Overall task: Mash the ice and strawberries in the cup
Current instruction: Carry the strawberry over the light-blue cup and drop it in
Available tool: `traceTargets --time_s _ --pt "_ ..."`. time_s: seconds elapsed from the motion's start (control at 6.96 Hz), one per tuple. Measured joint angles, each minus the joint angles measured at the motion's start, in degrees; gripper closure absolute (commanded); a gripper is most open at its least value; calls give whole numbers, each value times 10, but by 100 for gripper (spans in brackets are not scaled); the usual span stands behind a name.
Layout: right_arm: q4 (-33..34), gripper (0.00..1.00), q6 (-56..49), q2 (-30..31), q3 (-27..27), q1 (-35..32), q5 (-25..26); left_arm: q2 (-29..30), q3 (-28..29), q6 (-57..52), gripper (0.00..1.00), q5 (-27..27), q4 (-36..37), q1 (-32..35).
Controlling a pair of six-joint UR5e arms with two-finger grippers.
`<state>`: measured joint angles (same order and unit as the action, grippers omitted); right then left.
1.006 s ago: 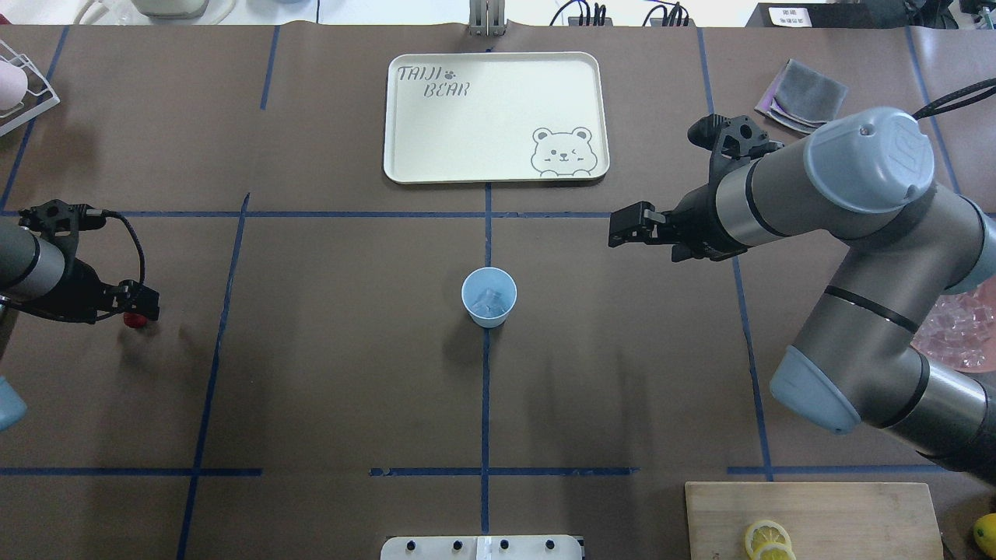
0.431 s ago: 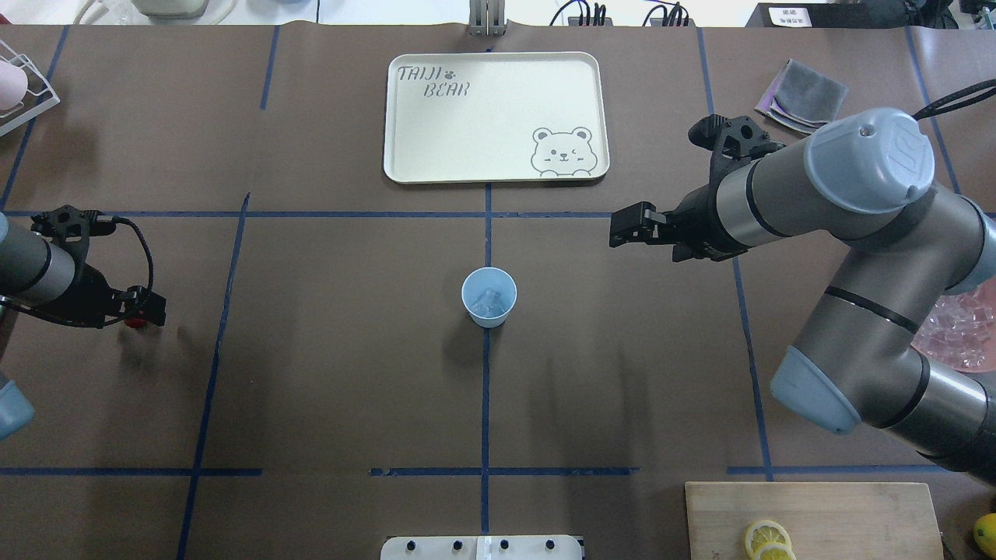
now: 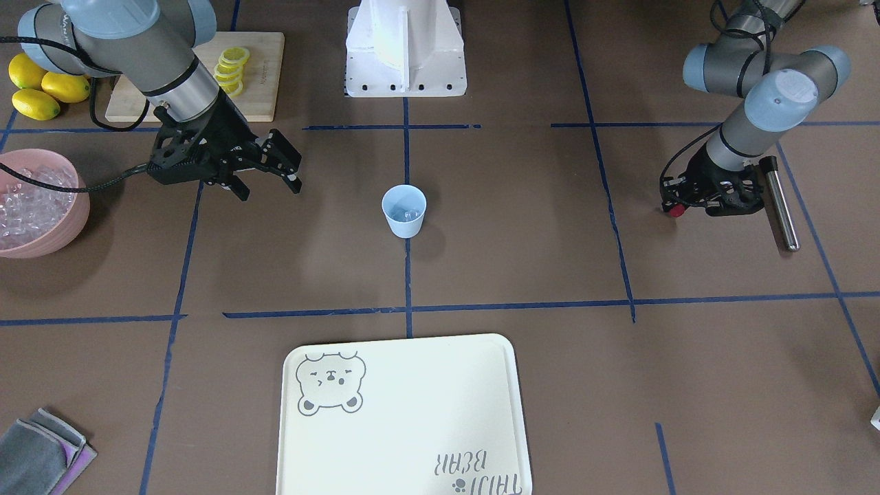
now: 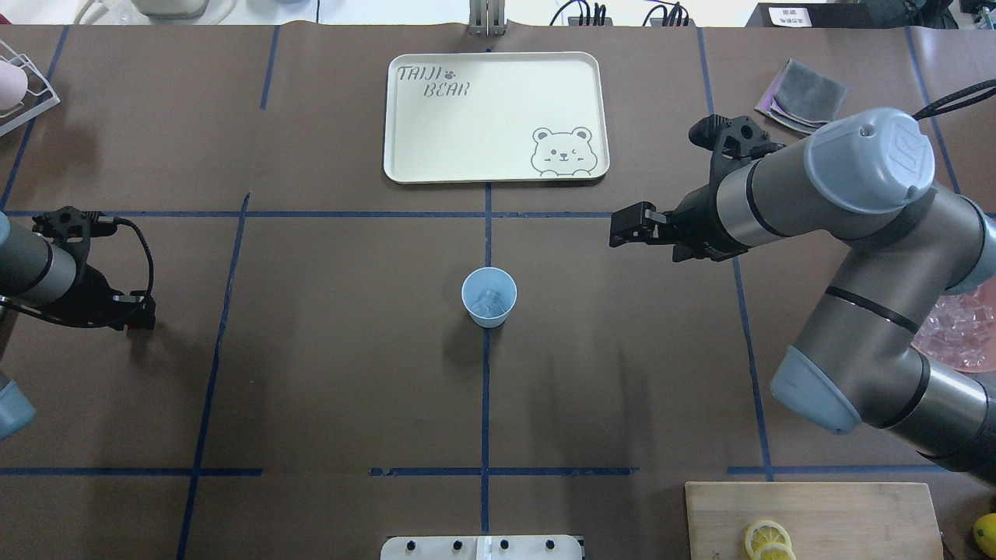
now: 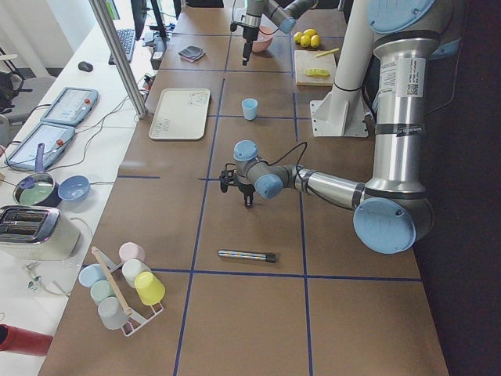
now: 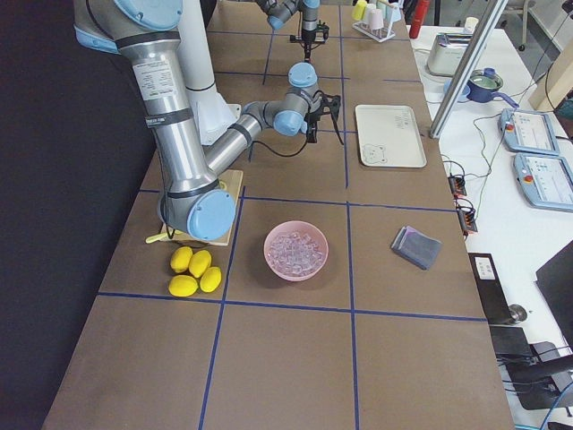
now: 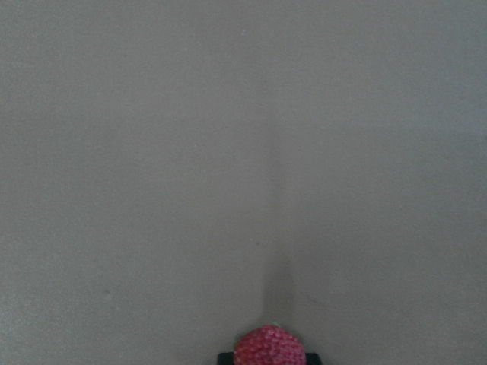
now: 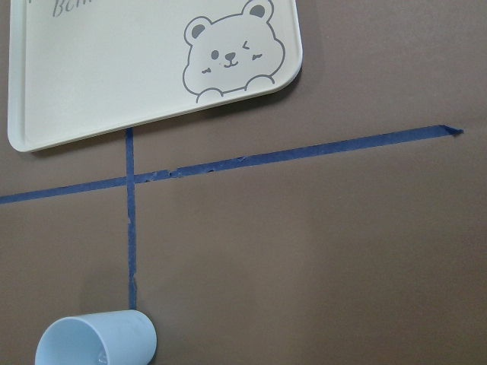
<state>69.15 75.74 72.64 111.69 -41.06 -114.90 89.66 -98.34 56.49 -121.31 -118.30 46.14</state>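
The left gripper (image 3: pixel 680 208) is clamped on the strawberry (image 7: pixel 270 348), low over the table (image 3: pixel 522 261) (whether the berry touches it is unclear). The right gripper (image 3: pixel 270 191) hangs with fingers spread, holding nothing. The cup (image 3: pixel 404 212), with ice (image 3: pixel 411 214) inside, stands near its fingertips.

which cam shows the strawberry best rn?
Left wrist-mounted: the strawberry sits close at the bottom edge, texture visible. Front-facing shows only a small red dot at the left gripper; overhead nearly hides it; side views too small.
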Motion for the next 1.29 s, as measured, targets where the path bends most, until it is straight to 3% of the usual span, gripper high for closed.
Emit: traceTargets --time_s 0.29,0.72,1.01,1.29 --pt "0 0 -1 27 12 -12 -4 42 -23 39 100 -6 1 0" --pt "0 0 -54 68 14 -35 -4 200 -28 204 100 -31 3 -32" --pt "0 0 -77 83 12 -46 -5 303 -8 297 100 9 4 -92" --pt "2 0 -88 86 10 -51 -5 366 28 320 98 71 3 -139"
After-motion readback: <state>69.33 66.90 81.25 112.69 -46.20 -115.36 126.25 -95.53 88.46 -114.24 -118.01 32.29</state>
